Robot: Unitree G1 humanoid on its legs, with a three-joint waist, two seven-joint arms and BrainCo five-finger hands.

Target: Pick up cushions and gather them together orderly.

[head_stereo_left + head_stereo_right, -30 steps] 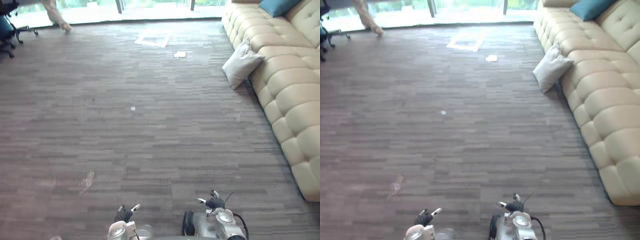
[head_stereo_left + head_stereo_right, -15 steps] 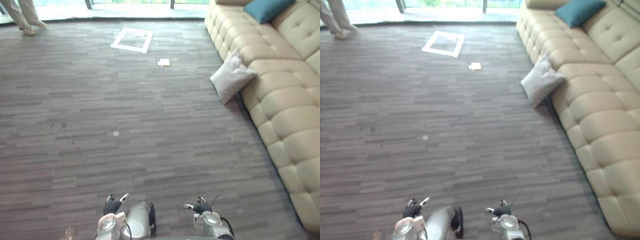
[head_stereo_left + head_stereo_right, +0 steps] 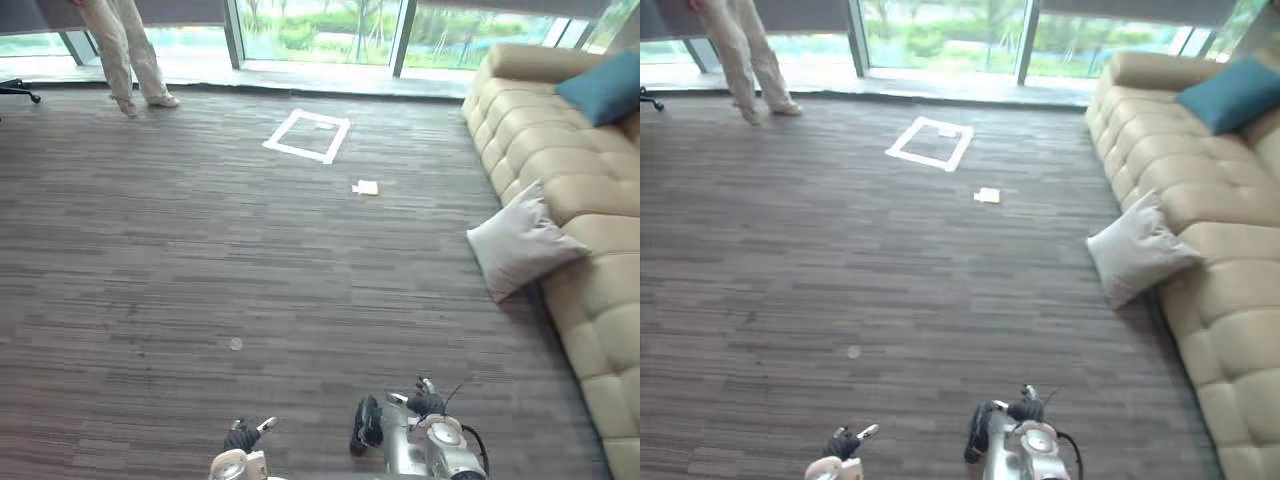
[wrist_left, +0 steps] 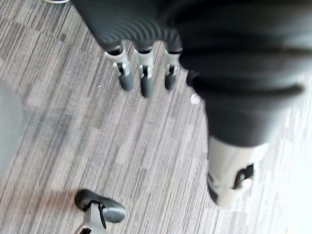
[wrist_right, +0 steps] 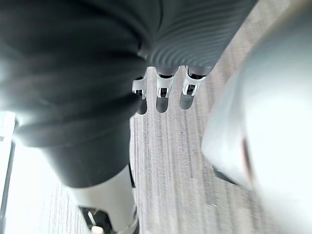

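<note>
Right now both hands hang low over the floor [image 3: 250,260], left hand [image 4: 142,84] and right hand [image 5: 164,90] with fingers straight, holding nothing. Grey cushion [image 3: 520,245] sits on the floor, leaning on the sofa [image 3: 520,110] front edge. Teal cushion [image 3: 605,88] lies on the sofa's far end. Person's legs [image 3: 125,50] at the floor's far left.

You face a grey cushion [image 3: 522,248] of soft, creased cloth, a smooth tufted cream sofa [image 3: 592,196], and a matt, streaked floor [image 3: 250,250].
</note>
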